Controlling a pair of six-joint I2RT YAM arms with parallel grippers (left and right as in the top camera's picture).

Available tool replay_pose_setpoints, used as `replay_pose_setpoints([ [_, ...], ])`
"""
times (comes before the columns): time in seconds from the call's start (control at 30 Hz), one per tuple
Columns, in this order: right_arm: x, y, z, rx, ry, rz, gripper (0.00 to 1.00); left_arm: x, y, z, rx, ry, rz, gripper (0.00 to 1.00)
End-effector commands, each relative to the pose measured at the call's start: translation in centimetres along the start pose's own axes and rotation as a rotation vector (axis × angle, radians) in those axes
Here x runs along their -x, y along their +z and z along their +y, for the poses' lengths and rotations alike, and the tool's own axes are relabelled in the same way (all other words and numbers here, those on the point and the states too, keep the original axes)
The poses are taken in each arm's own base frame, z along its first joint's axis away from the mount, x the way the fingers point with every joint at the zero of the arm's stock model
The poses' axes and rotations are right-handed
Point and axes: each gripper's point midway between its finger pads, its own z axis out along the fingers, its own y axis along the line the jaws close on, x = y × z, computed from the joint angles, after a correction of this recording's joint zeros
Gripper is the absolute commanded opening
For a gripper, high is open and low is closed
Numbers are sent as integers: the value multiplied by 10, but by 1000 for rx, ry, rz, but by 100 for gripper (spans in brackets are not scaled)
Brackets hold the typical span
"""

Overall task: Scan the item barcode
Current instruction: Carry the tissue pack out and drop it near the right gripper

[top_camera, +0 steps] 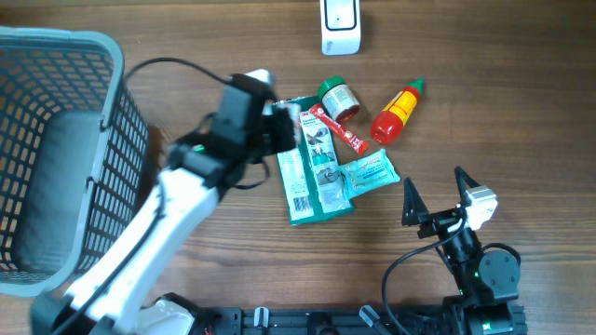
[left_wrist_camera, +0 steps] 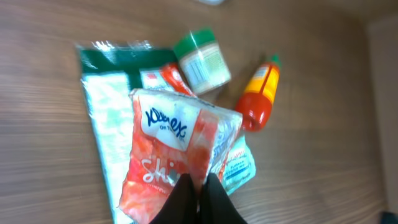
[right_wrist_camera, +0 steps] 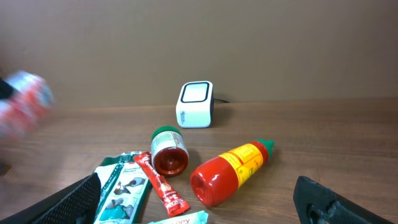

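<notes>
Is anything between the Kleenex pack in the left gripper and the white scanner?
Nothing visible. The left gripper holds the Kleenex pack lifted, with bare table between it and the scanner; the green-lidded jar lies beside that line, not on it.

Kleenex pack point(left_wrist_camera: 174, 155): orange-red and white, blue lettering. Sauce bottle point(top_camera: 398, 113): red, yellow label, green cap. Jar point(top_camera: 338, 99): green lid. Scanner point(top_camera: 341, 23): white. Basket point(top_camera: 116, 140): grey lattice. Flat packet point(top_camera: 312, 186): green and white. Desk point(top_camera: 521, 112): brown wood grain.

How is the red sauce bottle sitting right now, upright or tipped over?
Tipped over: the red sauce bottle lies on its side on the table, its label facing up.
</notes>
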Motion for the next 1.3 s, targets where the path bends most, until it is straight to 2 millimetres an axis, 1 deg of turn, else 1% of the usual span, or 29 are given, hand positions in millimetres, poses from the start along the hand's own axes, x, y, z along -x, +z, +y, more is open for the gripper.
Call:
replay_pose_setpoints([
  [0.0,1,0,-1,-7,-12,-4,100,-34,50,-15,2,-242,103,4],
  [0.03,1,0,-1,-7,-13,-4,100,-44,62,-22,-13,-300,144,4],
  [0.07,1,0,-1,-7,-12,-4,100,-61,77,-42,-79,-324,220,4],
  [0.13,1,0,-1,-7,-13,-4,100,-85,93,-77,-208,-277,316,4],
  [0.17,1,0,-1,-7,-13,-4,100,-95,100,-89,-247,-253,336,4],
  [0.27,1,0,-1,-7,-13,-4,100,-121,116,-106,-274,-201,365,4],
  [0.33,1,0,-1,-7,-12,-4,100,-138,122,-109,-268,-182,394,4],
  [0.4,1,0,-1,-7,-13,-4,100,-149,125,-109,-259,-172,415,4],
  [0.47,1,0,-1,-7,-13,-4,100,-157,127,-111,-255,-161,429,4],
  [0.53,1,0,-1,-7,-13,-4,100,-159,130,-109,-236,-154,417,4],
  [0.6,1,0,-1,-7,-13,-4,100,-156,133,-103,-201,-138,377,18],
  [0.63,1,0,-1,-7,-13,-4,100,-154,134,-102,-199,-105,361,23],
  [0.7,1,0,-1,-7,-13,-4,100,-149,134,-100,-199,-99,350,28],
  [0.77,1,0,-1,-7,-13,-4,100,-137,133,-93,-195,-96,329,27],
  [0.8,1,0,-1,-7,-13,-4,100,-119,129,-83,-178,-82,294,27],
  [0.9,1,0,-1,-7,-13,-4,99,-79,116,-50,-80,-104,194,26],
  [0.93,1,0,-1,-7,-13,-4,100,-66,108,-40,-56,-103,161,24],
  [0.97,1,0,-1,-7,-13,-4,100,-46,94,-28,-23,-87,104,24],
  [1.0,1,0,-1,-7,-13,-4,100,-28,79,-21,-5,-64,47,24],
  [1.03,1,0,-1,-7,-13,-4,99,-15,67,-17,8,-40,0,24],
  [1.1,1,0,-1,-7,-12,-4,100,19,29,-17,24,43,-147,28],
  [1.13,1,0,-1,-7,-13,-4,100,30,16,-17,32,66,-199,29],
  [1.2,1,0,-1,-7,-13,-4,100,69,-41,-17,89,125,-424,33],
  [1.23,1,0,-1,-7,-13,-4,100,82,-64,-16,115,131,-515,36],
  [1.27,1,0,-1,-7,-13,-4,100,102,-101,-14,155,132,-656,37],
])
